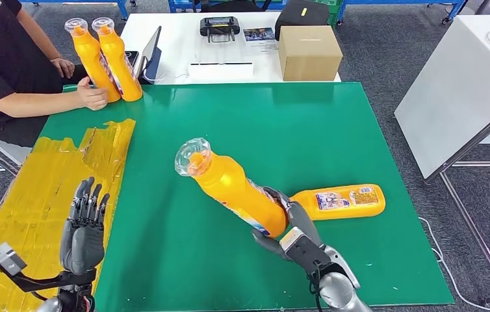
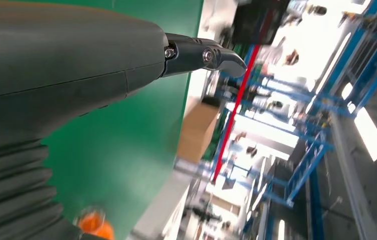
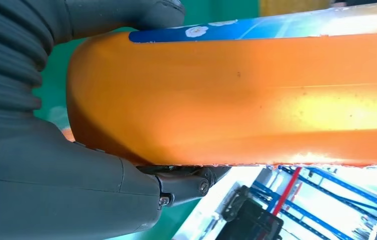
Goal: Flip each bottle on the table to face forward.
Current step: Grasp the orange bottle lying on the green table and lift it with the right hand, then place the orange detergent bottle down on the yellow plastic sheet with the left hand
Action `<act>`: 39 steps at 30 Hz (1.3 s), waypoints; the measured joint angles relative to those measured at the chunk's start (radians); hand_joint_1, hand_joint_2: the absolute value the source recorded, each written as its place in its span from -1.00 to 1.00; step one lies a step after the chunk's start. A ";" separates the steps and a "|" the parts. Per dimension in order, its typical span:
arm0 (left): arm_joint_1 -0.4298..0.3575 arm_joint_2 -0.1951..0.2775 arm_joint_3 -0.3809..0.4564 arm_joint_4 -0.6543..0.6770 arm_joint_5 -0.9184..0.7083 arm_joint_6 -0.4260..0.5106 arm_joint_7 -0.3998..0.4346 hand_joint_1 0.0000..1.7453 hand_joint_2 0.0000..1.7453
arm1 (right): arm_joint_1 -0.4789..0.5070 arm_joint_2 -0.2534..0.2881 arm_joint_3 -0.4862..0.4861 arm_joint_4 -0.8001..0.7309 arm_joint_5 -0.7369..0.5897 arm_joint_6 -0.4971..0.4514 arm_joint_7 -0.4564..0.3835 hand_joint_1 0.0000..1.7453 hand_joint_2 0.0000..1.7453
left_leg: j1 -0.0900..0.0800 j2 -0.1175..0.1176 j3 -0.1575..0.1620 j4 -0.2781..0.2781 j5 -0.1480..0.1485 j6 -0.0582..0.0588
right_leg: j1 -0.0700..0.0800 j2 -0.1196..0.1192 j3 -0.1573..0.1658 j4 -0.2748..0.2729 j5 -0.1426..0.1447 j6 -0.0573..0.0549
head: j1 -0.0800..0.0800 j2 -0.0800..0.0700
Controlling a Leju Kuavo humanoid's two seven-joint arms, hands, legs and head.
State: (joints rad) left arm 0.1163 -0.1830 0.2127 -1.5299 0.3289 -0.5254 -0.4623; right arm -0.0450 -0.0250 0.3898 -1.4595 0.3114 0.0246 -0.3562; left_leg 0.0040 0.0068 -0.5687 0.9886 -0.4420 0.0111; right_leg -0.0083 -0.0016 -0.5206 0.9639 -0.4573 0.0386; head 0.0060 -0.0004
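Right hand [image 1: 292,229] grips an orange bottle [image 1: 232,186] near its base, lifting it tilted over the green table mat [image 1: 294,130], its clear cap [image 1: 192,156] leaning toward the mat's far left corner. In the right wrist view the thumb and fingers [image 3: 186,182] wrap this bottle's orange body [image 3: 236,95], and a strip of blue label with small white marks runs along one edge; no writing on it can be read. Left hand [image 1: 84,224] holds nothing, its fingers straight and slightly apart, above the yellow taped patch [image 1: 47,188] along the mat's left side.

A second orange bottle [image 1: 341,201] lies on its side on the mat, just right of the held bottle's base, with a blue and white label facing up; its print is too small to read. Two more orange bottles [image 1: 106,60] stand upright and touching at the mat's far left corner, where a person's hand [image 1: 91,95] rests against them.

Beyond the mat's far edge sits a white table [image 1: 177,39] carrying a cardboard box [image 1: 309,52], a black controller [image 1: 219,27], a black case [image 1: 301,16] and a laptop [image 1: 150,55]. Another white table [image 1: 457,84] stands to the mat's right.
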 joint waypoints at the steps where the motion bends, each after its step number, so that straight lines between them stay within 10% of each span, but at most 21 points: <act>1: 0.005 -0.002 -0.012 -0.004 0.004 -0.003 0.005 -1.00 1.00 | -0.005 0.012 0.000 0.003 0.002 0.000 0.001 1.00 1.00 | 0.000 0.000 0.000 0.000 0.000 0.000 | 0.000 0.000 0.000 0.000 0.000 0.000 | 0.000 0.000; 39: 0.093 -0.010 -0.279 -0.128 0.064 0.028 0.048 -1.00 1.00 | -0.151 0.227 0.293 0.230 0.226 -0.096 0.101 1.00 1.00 | 0.000 0.000 -0.001 0.000 0.000 0.000 | 0.001 0.000 -0.001 0.000 0.000 0.000 | 0.000 0.000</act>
State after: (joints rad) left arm 0.2091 -0.1931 -0.0667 -1.6583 0.3931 -0.4971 -0.4143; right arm -0.1958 0.2022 0.6823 -1.2293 0.5375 -0.0715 -0.2555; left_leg 0.0042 0.0068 -0.5698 0.9884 -0.4420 0.0111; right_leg -0.0073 -0.0016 -0.5220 0.9639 -0.4574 0.0386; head 0.0061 -0.0004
